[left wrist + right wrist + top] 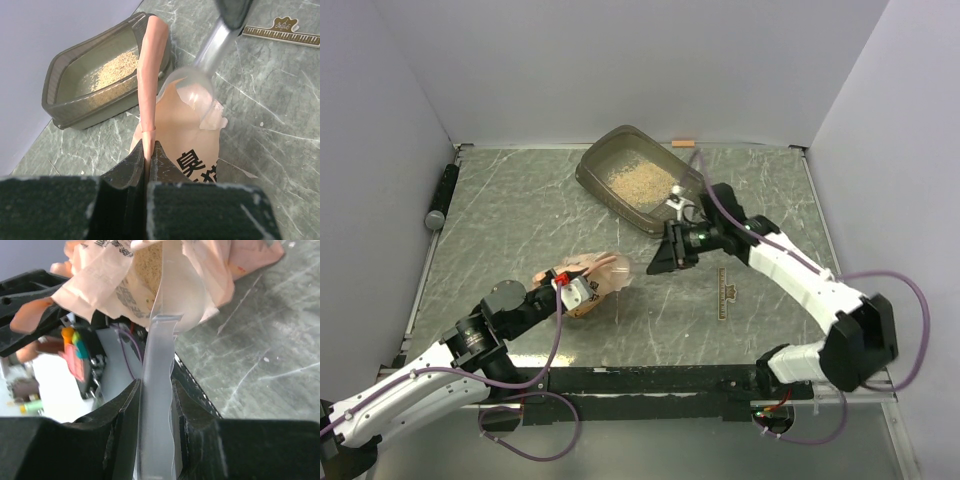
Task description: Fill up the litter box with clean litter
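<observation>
The grey-brown litter box (605,160) sits at the back centre with pale tan litter (638,178) in it; it also shows in the left wrist view (65,107). The salmon-pink bag (603,270) lies on the table in front of it. My left gripper (582,290) is shut on an edge of the bag (150,90) and holds its mouth up. My right gripper (658,262) is shut on the handle of a translucent scoop (159,365). The scoop's bowl (182,295) is at the bag's mouth, against the litter inside (145,262).
A black cylinder (440,195) lies along the left wall. A small orange piece (685,143) lies at the back edge. A printed ruler strip (728,292) lies flat on the table right of the bag. Walls close the left, back and right sides.
</observation>
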Controlling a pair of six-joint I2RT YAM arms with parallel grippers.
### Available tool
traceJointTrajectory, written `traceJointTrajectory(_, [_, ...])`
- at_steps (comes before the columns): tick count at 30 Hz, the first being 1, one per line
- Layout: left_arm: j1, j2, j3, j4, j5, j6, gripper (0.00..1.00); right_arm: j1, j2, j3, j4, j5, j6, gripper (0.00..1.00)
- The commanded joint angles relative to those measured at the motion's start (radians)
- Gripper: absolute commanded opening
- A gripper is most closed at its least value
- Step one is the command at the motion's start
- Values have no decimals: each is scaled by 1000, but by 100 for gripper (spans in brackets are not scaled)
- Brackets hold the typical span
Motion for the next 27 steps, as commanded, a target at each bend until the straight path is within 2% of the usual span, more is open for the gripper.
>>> traceJointTrajectory(1, [-3, -6, 34, 89, 49, -11, 1, 84, 138, 183, -246, 40, -175, 0])
traceJointTrajectory(9, [-2, -11, 43, 89, 49, -14, 1, 179, 387, 525, -536, 228, -261, 0])
traceJointTrajectory(12, [-3, -9, 48, 65, 49, -17, 1, 224, 490, 739, -686, 328, -297, 0])
traceJointTrajectory(17, [-3, -22, 49, 62, 44, -18, 1, 285, 647, 916, -806, 420, -323, 0])
traceJointTrajectory(23, [-3, -51, 48, 62, 46, -17, 1, 293, 761, 945, -757, 318, -306, 0])
traceJointTrajectory(27, [-3, -54, 46, 63, 49, -17, 1, 288, 780, 891, -658, 151, -280, 0])
